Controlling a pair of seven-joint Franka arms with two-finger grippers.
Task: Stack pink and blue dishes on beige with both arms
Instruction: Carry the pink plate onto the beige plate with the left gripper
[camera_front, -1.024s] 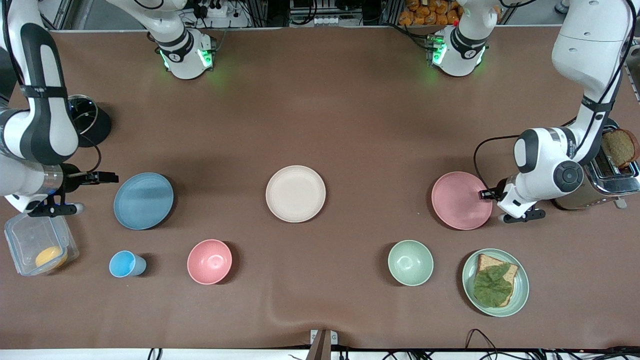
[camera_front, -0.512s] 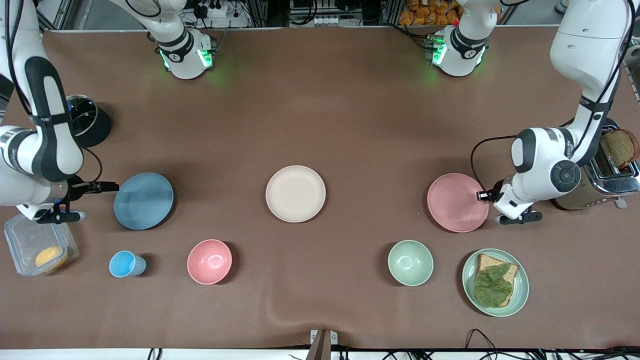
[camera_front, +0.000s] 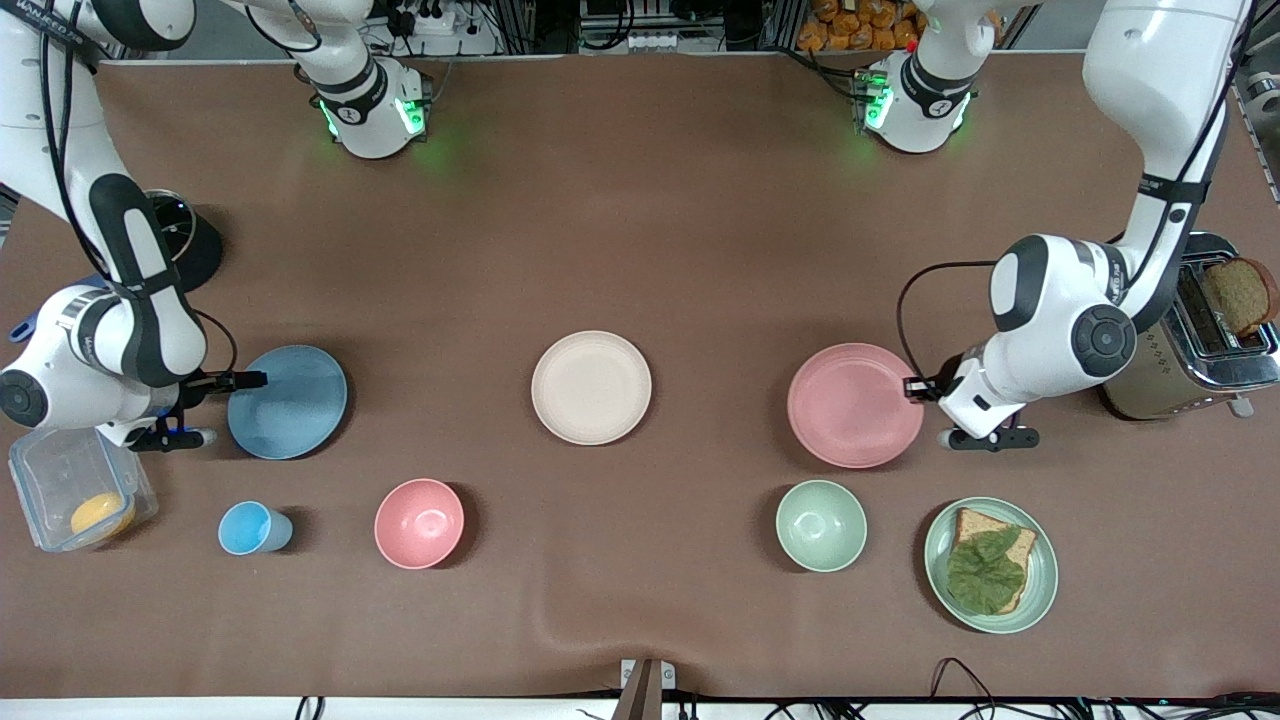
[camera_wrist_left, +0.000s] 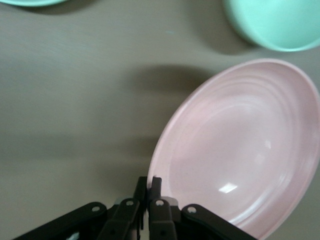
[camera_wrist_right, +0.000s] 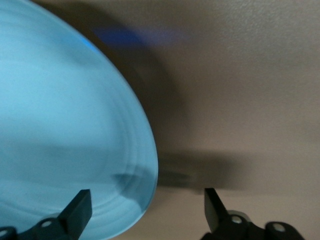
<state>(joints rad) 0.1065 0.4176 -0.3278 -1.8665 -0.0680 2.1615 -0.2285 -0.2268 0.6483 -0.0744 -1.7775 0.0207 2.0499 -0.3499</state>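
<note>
The cream-beige plate (camera_front: 591, 387) lies flat at mid-table. My left gripper (camera_front: 912, 388) is shut on the rim of the pink plate (camera_front: 855, 405), which hangs slightly raised between the beige plate and the toaster. In the left wrist view the fingers (camera_wrist_left: 149, 182) pinch the rim of the pink plate (camera_wrist_left: 240, 150), whose shadow falls apart from it on the table. The blue plate (camera_front: 287, 402) rests toward the right arm's end. My right gripper (camera_front: 245, 380) is open at its rim. In the right wrist view the blue plate (camera_wrist_right: 65, 125) has its edge between the spread fingers of the right gripper (camera_wrist_right: 146, 200).
Nearer the camera stand a blue cup (camera_front: 250, 528), a pink bowl (camera_front: 419, 523), a green bowl (camera_front: 821, 525) and a pale green plate with toast and a leaf (camera_front: 1040, 590). A toaster (camera_front: 1215, 350) and a clear box (camera_front: 75, 480) sit at the table's ends.
The left gripper has carried the pink plate toward the beige plate. The right gripper has swung in from beside the blue plate and now reaches its rim.
</note>
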